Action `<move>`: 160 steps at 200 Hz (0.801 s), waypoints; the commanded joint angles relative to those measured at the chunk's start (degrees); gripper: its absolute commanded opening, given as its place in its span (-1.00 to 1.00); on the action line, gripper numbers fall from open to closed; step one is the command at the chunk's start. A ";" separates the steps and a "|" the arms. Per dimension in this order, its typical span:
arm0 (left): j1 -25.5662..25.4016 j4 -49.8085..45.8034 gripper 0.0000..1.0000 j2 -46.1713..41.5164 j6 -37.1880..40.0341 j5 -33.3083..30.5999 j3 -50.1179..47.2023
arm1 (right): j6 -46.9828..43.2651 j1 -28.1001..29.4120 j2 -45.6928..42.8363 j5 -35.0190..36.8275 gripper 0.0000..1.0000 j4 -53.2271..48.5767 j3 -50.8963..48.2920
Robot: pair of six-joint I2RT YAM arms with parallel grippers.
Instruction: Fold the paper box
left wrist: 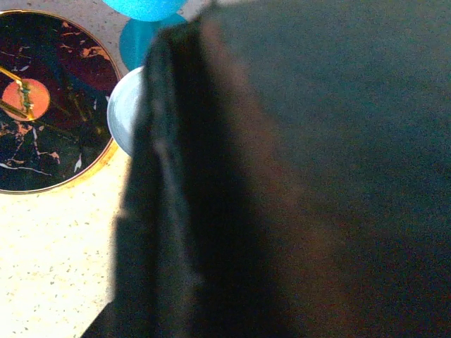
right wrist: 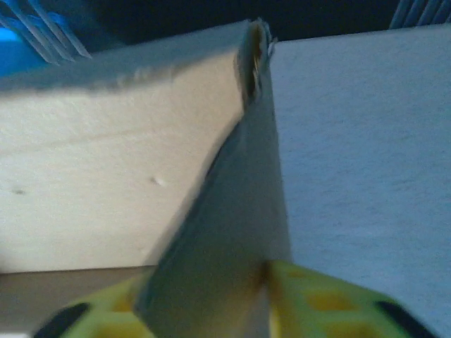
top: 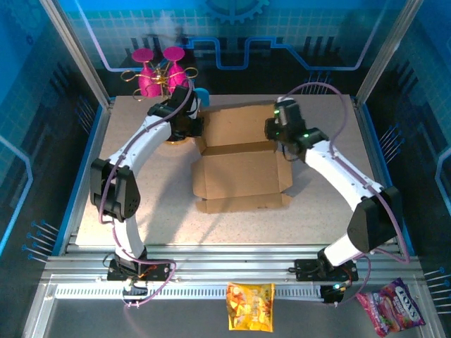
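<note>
Between yellow fingers (right wrist: pixel 324 304), paper box (right wrist: pixel 106 197) flap, blurred.

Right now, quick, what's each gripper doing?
Left gripper: closed against the paper box; a grip cannot be told.
Right gripper: jaws straddle its flap; open or clamped cannot be told.

The speckled table (top: pixel 232 229) carries the paper box (top: pixel 239 176) — beside it, a dark gold-rimmed plate (left wrist: pixel 63 141).
</note>
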 commanded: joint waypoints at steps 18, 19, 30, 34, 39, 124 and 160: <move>3.17 7.28 -1.00 -4.44 3.88 7.55 -4.53 | -4.14 -10.63 -4.35 -52.65 0.14 9.85 0.14; 3.25 7.38 -1.00 -4.48 3.96 7.69 -4.64 | -4.16 -10.78 -4.42 -53.26 0.15 9.93 0.14; 3.91 8.50 -1.00 -4.44 4.81 8.75 -5.42 | -4.06 -12.28 -5.66 -58.59 0.26 11.01 0.28; 4.15 8.74 -1.00 -4.37 5.03 8.95 -5.56 | -3.95 -12.79 -6.19 -60.21 0.29 11.27 0.46; 4.41 8.95 -1.00 -4.27 5.27 9.38 -5.71 | -3.76 -13.44 -6.71 -61.59 0.31 11.33 0.76; 5.02 11.88 -1.00 -4.15 5.71 12.75 -6.82 | -5.05 -26.42 -12.91 -55.67 0.02 14.00 -8.98; 4.93 11.22 -1.00 -5.04 5.46 12.81 -7.17 | -0.72 -34.72 -11.62 -58.56 0.03 25.66 -15.22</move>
